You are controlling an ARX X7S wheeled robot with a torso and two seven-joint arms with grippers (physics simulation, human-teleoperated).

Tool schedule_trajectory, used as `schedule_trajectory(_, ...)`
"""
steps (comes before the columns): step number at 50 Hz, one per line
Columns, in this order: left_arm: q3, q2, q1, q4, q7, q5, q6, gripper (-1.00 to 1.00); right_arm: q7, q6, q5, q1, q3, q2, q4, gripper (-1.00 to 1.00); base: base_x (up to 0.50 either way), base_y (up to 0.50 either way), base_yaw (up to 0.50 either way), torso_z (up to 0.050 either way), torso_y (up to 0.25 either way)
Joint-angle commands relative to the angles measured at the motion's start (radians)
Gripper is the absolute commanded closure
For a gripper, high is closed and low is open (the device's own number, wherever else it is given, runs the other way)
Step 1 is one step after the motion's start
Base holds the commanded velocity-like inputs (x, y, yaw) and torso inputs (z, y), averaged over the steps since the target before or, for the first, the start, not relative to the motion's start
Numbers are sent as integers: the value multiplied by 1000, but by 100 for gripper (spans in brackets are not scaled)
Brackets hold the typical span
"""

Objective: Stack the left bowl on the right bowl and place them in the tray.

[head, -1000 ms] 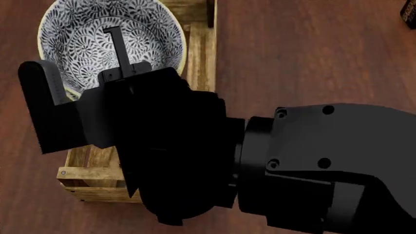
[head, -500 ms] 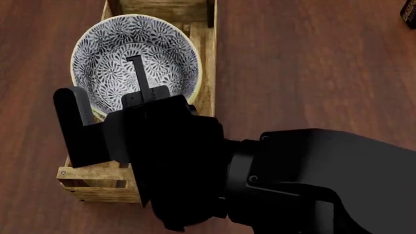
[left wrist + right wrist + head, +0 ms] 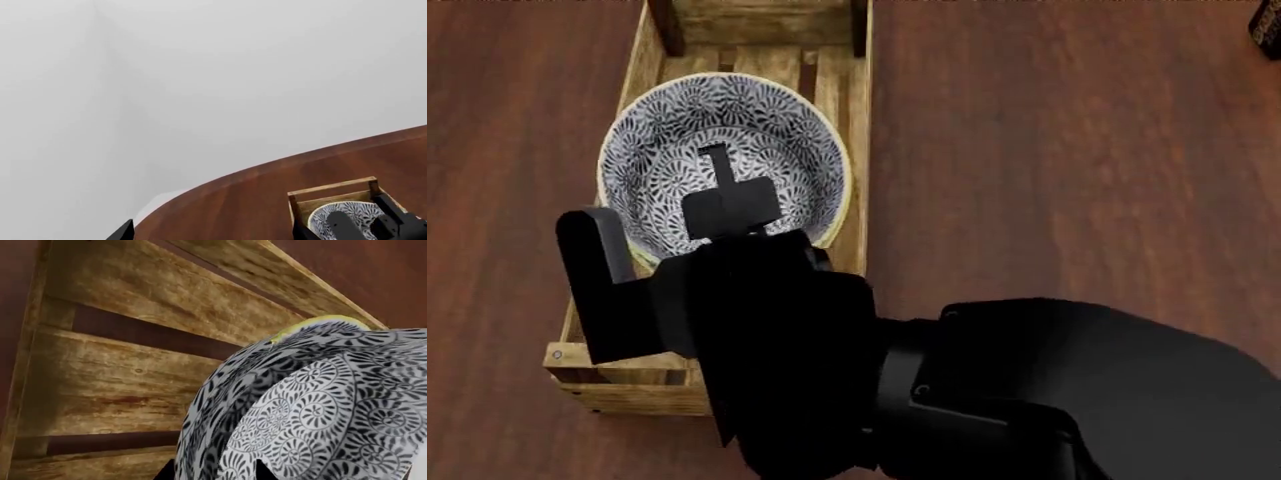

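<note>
One right claw grips the stacked bowls' near rim inside the tray.

Bowls: glazed ceramic look, smooth, blue-grey leaf print on white, pale yellowish rim.
Tray: light raw-looking wood, grainy planks, matt.
Table: dark reddish wood, smooth, faint sheen.
Right gripper: black, matt, plastic-like.

Right arm: matte black, blocky housing joined to a rounded cylindrical link with small round screws. Tool: flat black fingers, one thin, one broad.
</note>
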Motion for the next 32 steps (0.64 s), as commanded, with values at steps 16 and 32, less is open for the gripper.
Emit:
schedule_trajectory(16,-2,0,38,0,-11,6,55,-100,-2,26,-46,-1,18,17,-45,-100,1,0,0,0,-1)
schedule_trajectory(32,-10,0,142,0,-46,19,186,-100,-19,102,-13,59,51,70,-230,-100,0,0,0,0,0)
